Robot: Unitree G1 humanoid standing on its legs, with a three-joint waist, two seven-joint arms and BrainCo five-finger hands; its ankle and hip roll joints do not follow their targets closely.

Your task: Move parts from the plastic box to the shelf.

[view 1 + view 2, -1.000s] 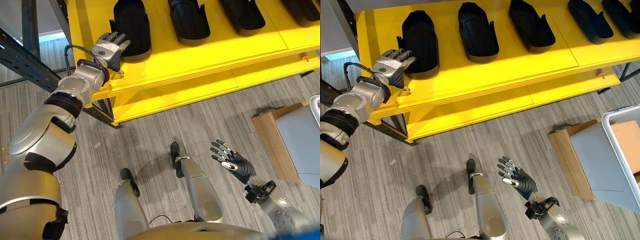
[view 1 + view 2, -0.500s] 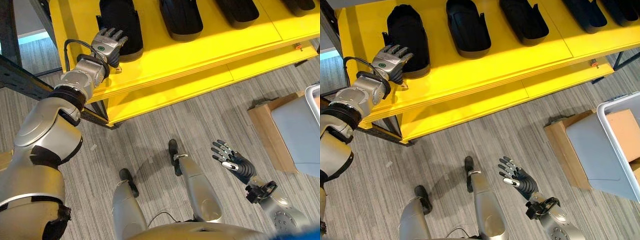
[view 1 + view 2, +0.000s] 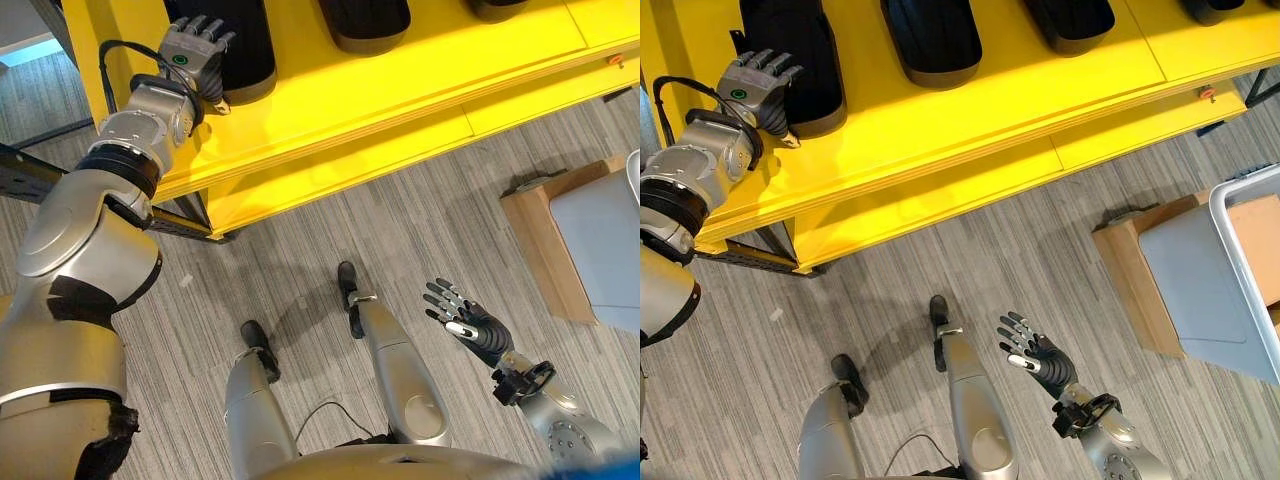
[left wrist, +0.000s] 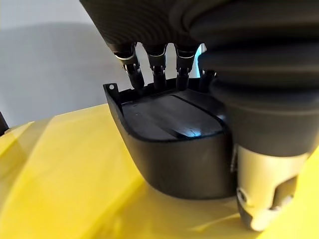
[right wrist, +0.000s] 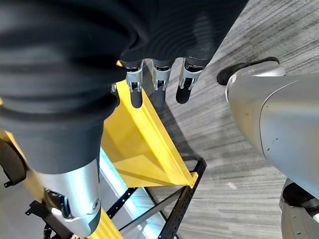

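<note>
While the left hand is resting straight fingers on the end part at the shelf corner, probably seating it in line, nothing is being gripped. Four parts are showing in the right eye view. Right hand is hanging relaxed, empty, low over the floor. Box is sitting in front of the shelf, on the right.

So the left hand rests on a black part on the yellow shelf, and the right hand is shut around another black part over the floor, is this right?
Not quite. The right hand holds nothing: the right eye view shows its fingers spread open above the grey floor. The rest is right: the left hand rests on the black part on the yellow shelf.
</note>
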